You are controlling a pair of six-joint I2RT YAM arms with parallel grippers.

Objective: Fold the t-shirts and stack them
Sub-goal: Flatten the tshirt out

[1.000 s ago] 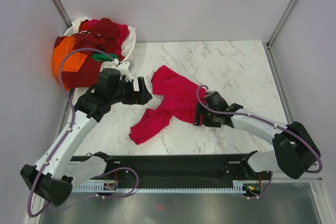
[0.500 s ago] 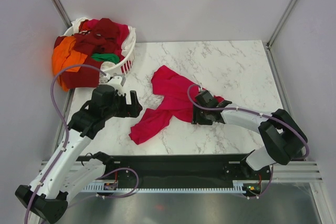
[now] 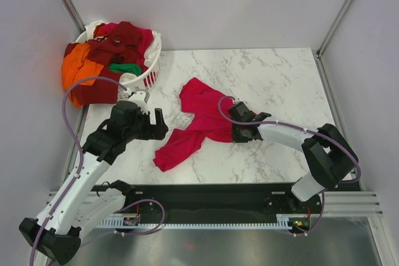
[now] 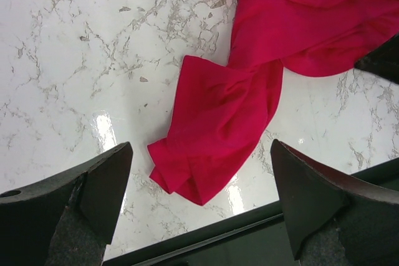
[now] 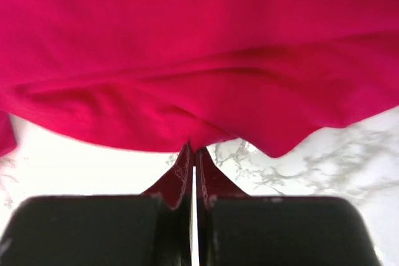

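Right claw (image 5: pixel 193 149) pinching crimson t-shirt (image 5: pixel 187 60) hem at 4 o'clock, bite shallow; left claw (image 4: pixel 199 147) gaping wide. Risk: hem slipping free on lift.

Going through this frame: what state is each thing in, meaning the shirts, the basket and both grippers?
pink t-shirt: crumpled, unfolded, lying on the table.
basket t-shirts: heaped unfolded, some spilling over the side.
laundry basket: overfull, at the far left corner.
left gripper: open, empty.
right gripper: shut on the pink t-shirt's edge.
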